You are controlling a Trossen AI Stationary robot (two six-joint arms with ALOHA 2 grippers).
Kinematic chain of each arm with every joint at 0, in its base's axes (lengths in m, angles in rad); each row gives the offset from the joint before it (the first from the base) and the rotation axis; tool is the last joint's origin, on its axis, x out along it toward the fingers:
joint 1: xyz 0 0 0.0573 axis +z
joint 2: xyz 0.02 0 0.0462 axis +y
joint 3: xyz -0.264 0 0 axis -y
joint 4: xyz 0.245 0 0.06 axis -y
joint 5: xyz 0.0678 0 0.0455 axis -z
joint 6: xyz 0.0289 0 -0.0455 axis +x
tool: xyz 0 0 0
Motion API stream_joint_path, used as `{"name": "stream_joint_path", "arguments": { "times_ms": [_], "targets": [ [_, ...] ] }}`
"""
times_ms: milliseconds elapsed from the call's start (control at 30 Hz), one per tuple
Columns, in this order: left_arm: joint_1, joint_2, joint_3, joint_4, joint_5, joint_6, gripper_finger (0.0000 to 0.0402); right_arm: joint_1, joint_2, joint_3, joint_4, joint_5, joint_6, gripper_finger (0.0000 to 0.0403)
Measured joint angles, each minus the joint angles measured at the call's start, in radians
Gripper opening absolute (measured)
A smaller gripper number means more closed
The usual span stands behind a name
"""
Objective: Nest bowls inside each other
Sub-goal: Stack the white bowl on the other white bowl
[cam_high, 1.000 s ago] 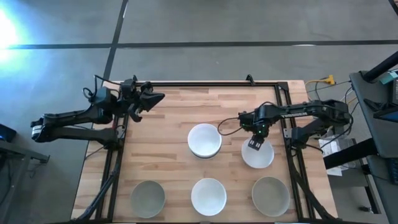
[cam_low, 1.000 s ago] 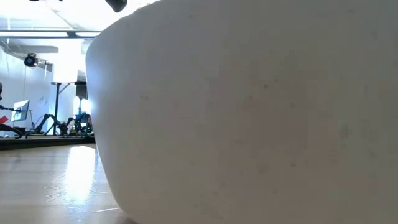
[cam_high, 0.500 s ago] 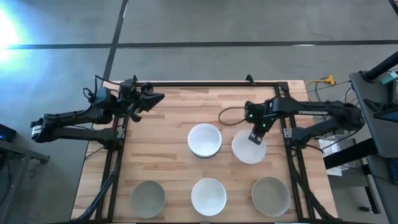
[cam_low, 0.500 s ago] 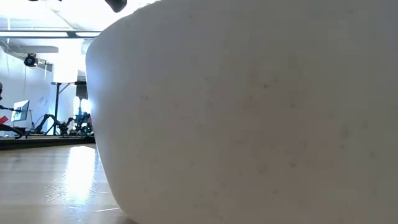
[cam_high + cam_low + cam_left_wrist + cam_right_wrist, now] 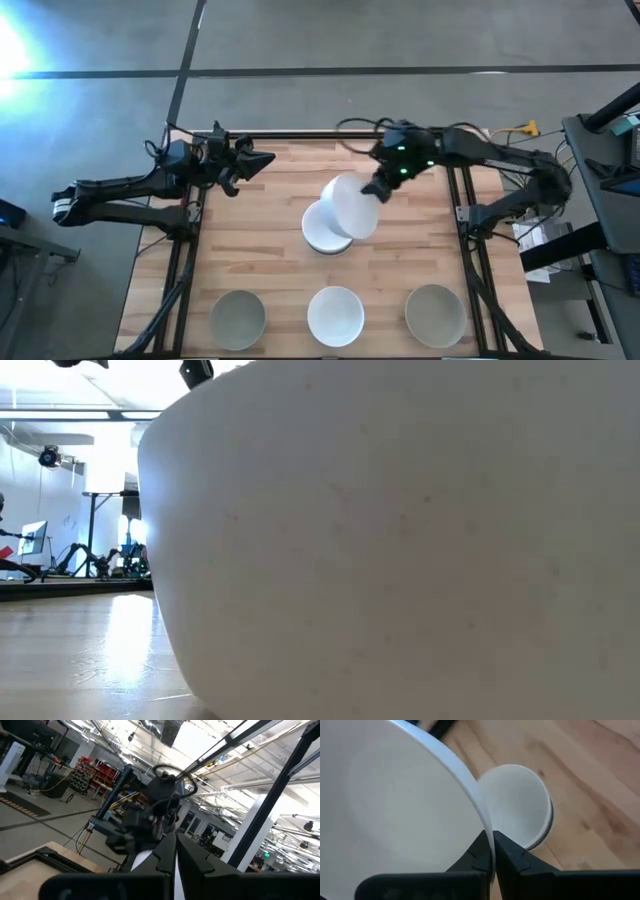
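Observation:
My right gripper (image 5: 378, 188) is shut on a white bowl (image 5: 350, 207), held tilted in the air over another white bowl (image 5: 320, 235) that stands on the middle of the table. The right wrist view shows that standing bowl (image 5: 520, 805) beyond the held one (image 5: 395, 805). Along the near edge stand a pale grey-green bowl (image 5: 237, 318), a white bowl (image 5: 335, 315) and a second grey-green bowl (image 5: 435, 313). The near white bowl (image 5: 400, 540) fills the low view. My left gripper (image 5: 262, 159) is shut and empty, in the air at the far left. My right gripper pinches the held bowl's rim (image 5: 482, 822), one finger inside the bowl and one outside. It reaches in from the table's far right side, slanting down. The bowl is lifted clear and tilted, hanging partly over the standing white bowl.
A black frame (image 5: 330, 134) runs along the table's far edge and down both sides. Bare wood lies left of the middle bowl (image 5: 250, 230) and on the right where the bowl stood (image 5: 415, 245). The low view shows the room only at its left margin.
My right gripper has lifted the white bowl off the right middle of the table and carried it up and toward the left and far side, tipping it; it now hangs over the middle white bowl. My left gripper has shifted slightly toward the right.

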Motion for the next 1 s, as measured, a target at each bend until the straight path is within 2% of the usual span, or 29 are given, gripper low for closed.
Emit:
{"name": "stream_joint_path", "arguments": {
  "times_ms": [233, 367, 567, 800, 1000],
  "targets": [
    [0.0, -0.035, 0.0, 0.009, -0.004, 0.002, 0.0, 0.008, 0.259, 0.138, -0.216, -0.04, -0.056, 0.0009],
    [0.0, -0.086, 0.0, 0.007, -0.004, 0.008, 0.0, 0.007, 0.362, 0.208, -0.303, -0.1, -0.112, 0.0009],
    [0.0, -0.143, 0.0, 0.003, -0.004, 0.05, 0.0, 0.005, 0.494, 0.339, -0.357, -0.095, -0.2, 0.0009],
    [0.0, -0.155, 0.0, -0.001, -0.003, 0.052, 0.0, -0.005, 0.663, 0.542, -0.527, 0.053, -0.3, 0.0009],
    [0.0, -0.142, -0.001, 0.001, -0.003, 0.045, 0.0, -0.01, 0.778, 0.665, -0.593, 0.087, -0.365, 0.0009]
  ]
}}
